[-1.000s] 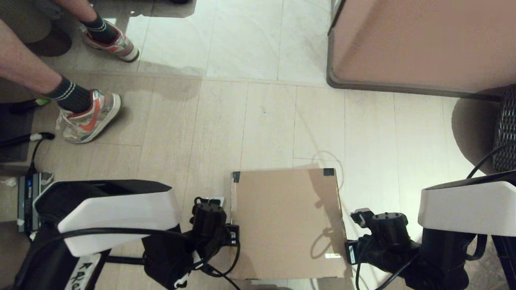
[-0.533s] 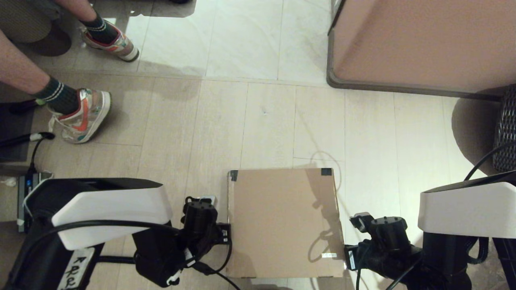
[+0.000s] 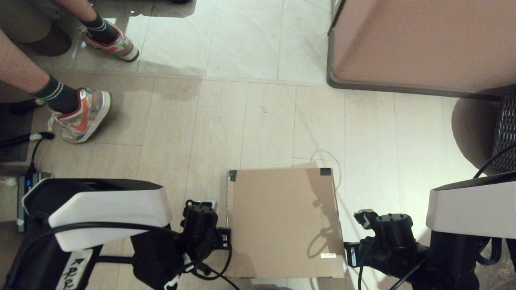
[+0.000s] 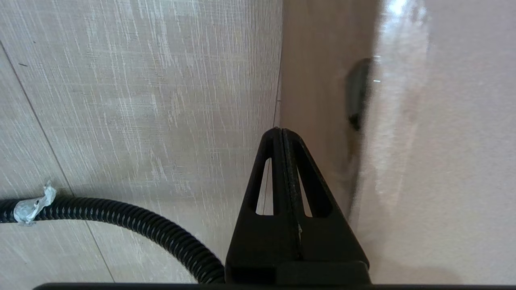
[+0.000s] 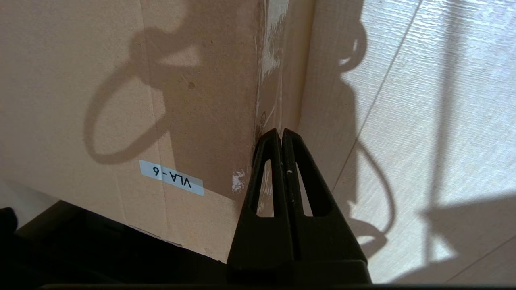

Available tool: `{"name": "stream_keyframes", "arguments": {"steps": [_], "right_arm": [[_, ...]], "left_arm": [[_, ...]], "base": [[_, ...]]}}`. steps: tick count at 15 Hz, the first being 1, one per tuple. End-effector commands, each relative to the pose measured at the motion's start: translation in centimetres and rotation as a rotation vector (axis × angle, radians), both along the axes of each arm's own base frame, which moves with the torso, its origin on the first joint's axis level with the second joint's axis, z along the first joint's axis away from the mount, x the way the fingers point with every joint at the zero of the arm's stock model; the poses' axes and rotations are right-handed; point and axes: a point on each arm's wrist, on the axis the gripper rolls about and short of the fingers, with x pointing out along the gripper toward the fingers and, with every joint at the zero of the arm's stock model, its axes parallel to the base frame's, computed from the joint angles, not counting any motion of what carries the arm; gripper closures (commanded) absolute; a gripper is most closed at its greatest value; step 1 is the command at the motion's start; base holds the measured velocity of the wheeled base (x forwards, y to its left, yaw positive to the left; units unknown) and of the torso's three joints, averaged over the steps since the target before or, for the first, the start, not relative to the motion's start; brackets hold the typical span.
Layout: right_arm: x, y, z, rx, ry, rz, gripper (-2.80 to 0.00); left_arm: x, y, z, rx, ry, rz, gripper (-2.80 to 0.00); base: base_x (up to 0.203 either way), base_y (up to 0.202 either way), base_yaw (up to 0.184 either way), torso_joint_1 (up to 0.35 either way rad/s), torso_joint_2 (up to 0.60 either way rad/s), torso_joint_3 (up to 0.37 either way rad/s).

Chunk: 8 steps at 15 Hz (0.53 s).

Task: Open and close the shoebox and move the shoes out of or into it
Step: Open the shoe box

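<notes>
The shoebox point(image 3: 282, 221) lies shut on the floor between my two arms, black tape on its two far corners and a white sticker point(image 5: 171, 177) near its front right. My left gripper point(image 3: 219, 238) hangs just off the box's left side, shut and empty; the left wrist view shows its tips point(image 4: 281, 129) beside the box wall point(image 4: 318, 100). My right gripper point(image 3: 350, 253) sits at the box's right front corner, also shut with nothing in it, its tips point(image 5: 281, 131) close to the lid's edge point(image 5: 258, 80). The shoes are hidden.
A large pinkish-brown cabinet point(image 3: 423, 44) stands at the far right. A person's legs in silvery sneakers point(image 3: 80, 117) stand at the far left. A power strip point(image 3: 24, 189) and cables lie at the left, a wicker object point(image 3: 506, 129) at the right edge. A black hose point(image 4: 121, 217) crosses the floor.
The box has slid slightly left. My left arm has drawn a little left and back, the right arm a little right. The person's near foot stepped left.
</notes>
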Motion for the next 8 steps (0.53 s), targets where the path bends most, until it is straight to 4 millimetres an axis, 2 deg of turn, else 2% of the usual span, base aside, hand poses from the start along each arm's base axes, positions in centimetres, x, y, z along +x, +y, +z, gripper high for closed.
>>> {"name": "stream_keyframes", "arguments": {"steps": [1,5,8], "right_arm": [[0.1,0.0,-0.4,-0.008,0.003,-0.001,0.00],[0.9,0.5,-1.1,-0.015,0.001,0.002,0.00],[0.7,0.4,-0.5,-0.010,-0.013,0.001,0.00]], "left_arm": [[0.2,-0.1,0.0,-0.005,-0.009,0.001,0.00],[1.4,-1.3,0.4,-0.056,-0.044,0.006,0.00],[1.1,-1.5,1.0,-0.074,-0.034,0.011,0.00]], "base": [[0.000,0.000,0.000,0.000,0.00,0.000],[0.000,0.000,0.000,0.000,0.00,0.000],[0.000,0.000,0.000,0.000,0.00,0.000]]}}
